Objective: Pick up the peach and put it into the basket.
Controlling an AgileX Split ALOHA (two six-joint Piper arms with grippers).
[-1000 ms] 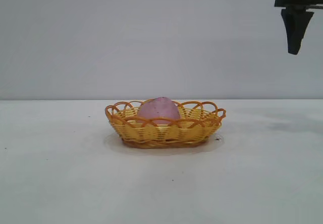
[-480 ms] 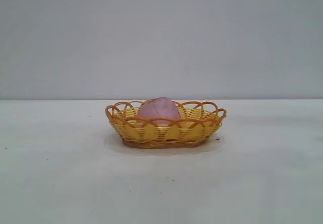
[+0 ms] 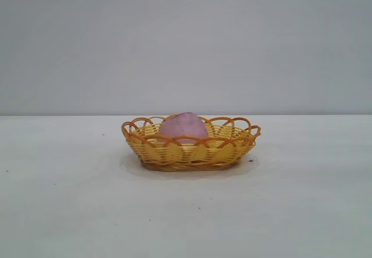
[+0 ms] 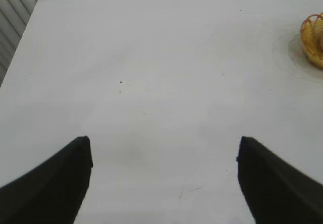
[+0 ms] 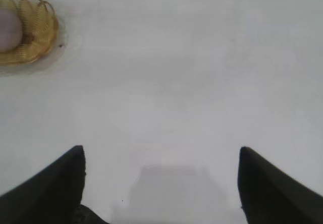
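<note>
Right hand (image 5: 161, 183) gone from exterior view, spread empty | peach (image 3: 183, 125) half-hidden in basket (image 3: 192, 153)

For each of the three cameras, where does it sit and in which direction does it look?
Exterior view: low, about level with the table, facing the basket with the peach inside; no arm shows.
Left wrist view: on the left arm, looking down over bare table; left gripper, jaws open and empty; basket at the frame's edge.
Right wrist view: on the right arm, looking down over the table; right gripper, jaws open and empty.
Shared: all three show the basket; the exterior and right wrist views clearly show the peach.
</note>
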